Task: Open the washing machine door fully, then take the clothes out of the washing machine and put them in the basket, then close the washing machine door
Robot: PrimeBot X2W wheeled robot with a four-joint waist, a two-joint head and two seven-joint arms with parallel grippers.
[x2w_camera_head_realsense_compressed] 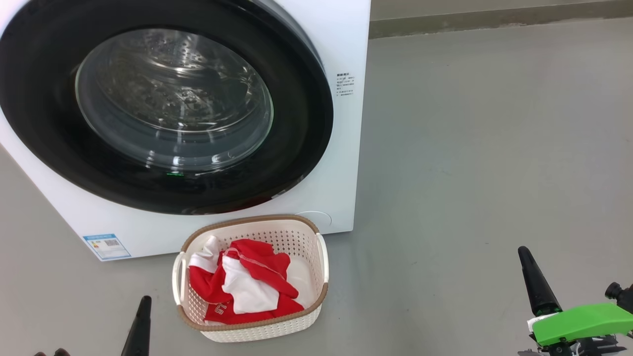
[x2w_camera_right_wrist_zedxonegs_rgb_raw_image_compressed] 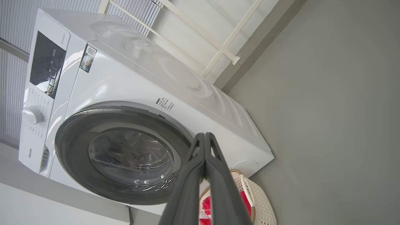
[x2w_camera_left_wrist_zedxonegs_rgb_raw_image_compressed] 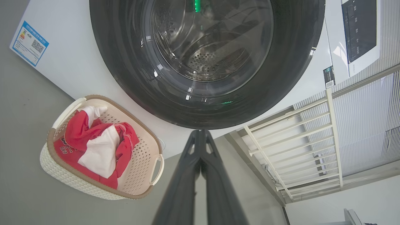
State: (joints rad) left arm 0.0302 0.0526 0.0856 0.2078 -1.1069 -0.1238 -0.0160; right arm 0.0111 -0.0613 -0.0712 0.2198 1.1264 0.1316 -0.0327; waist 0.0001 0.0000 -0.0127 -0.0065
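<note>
Now, left gripper [x2w_camera_head_realsense_compressed: 145, 304]: fingers pressed together, empty, lower left of frame; swing it right carelessly and you'd likely knock the light basket over.
Right gripper [x2w_camera_head_realsense_compressed: 524, 254]: fingers likewise closed on nothing, lower right.
Basket [x2w_camera_head_realsense_compressed: 257, 335]: bottom centre, near the left fingers, well apart from the right ones, touched by neither.
Clothes [x2w_camera_head_realsense_compressed: 247, 282]: red-and-white heap inside the basket.
Door [x2w_camera_head_realsense_compressed: 173, 99]: upper left, above the basket, looks closed; you cannot tell whether it is latched, so it may drift open.
Washer [x2w_camera_head_realsense_compressed: 353, 148]: drum behind the glass looks empty.
</note>
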